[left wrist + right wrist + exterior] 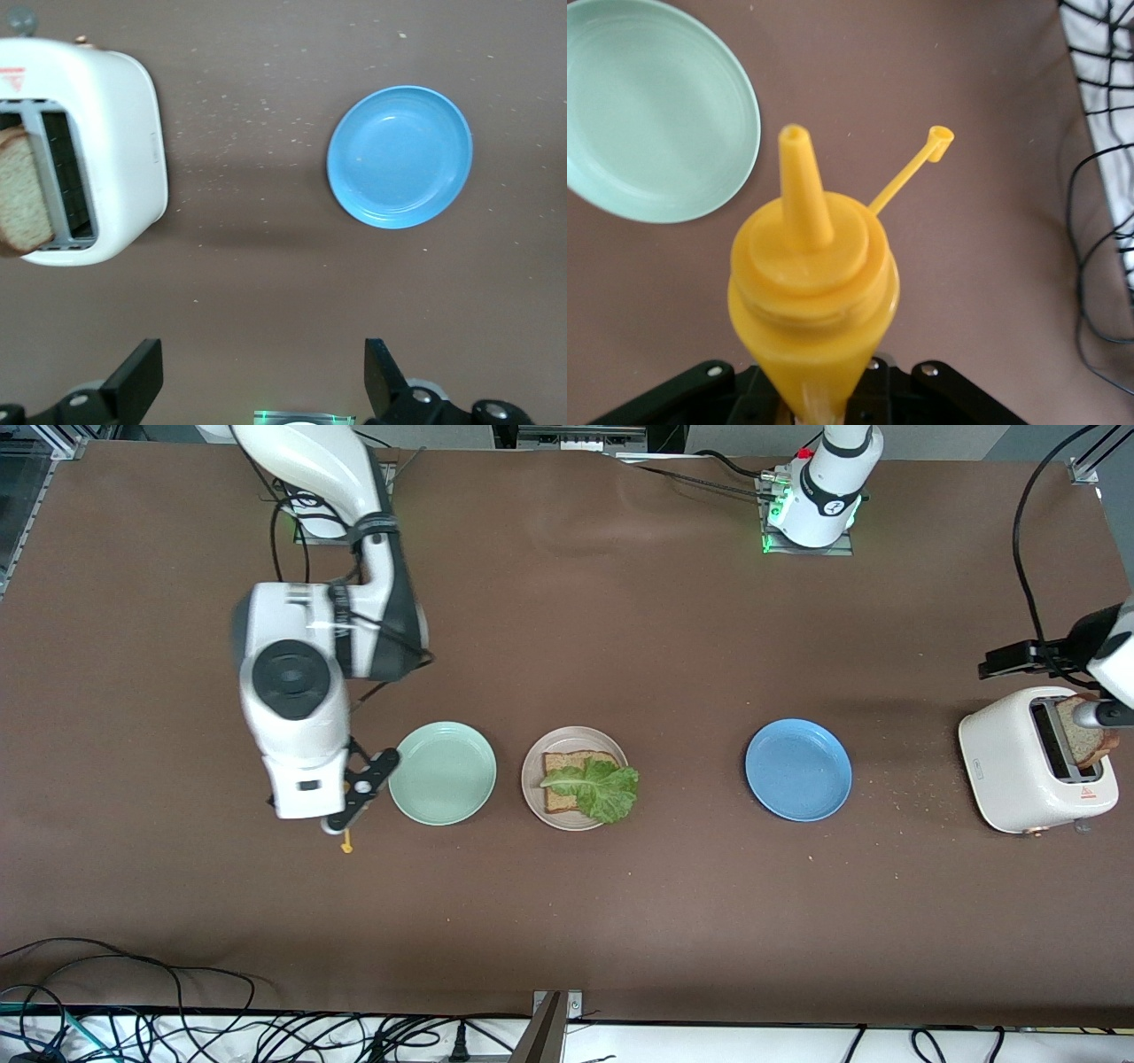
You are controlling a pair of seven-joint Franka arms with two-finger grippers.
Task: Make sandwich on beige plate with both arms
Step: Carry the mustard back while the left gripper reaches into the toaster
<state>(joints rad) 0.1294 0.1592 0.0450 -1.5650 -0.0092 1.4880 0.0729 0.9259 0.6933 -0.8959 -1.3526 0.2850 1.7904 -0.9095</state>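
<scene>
No wording is showing clearly enough to be read anywhere. The one sign is a small red warning triangle sitting on top of the white toaster (1032, 766), beside its slots, at the left arm's end of the tabletop; the tiny line beneath it is staying illegible. A small mark on the toaster's side wall is also too faint to make out.

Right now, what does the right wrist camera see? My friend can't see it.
The right gripper is shut on a yellow squeeze bottle, its nozzle open and its little cap hanging from a strap. Beside it, the mint-green plate sits on the brown table.
</scene>
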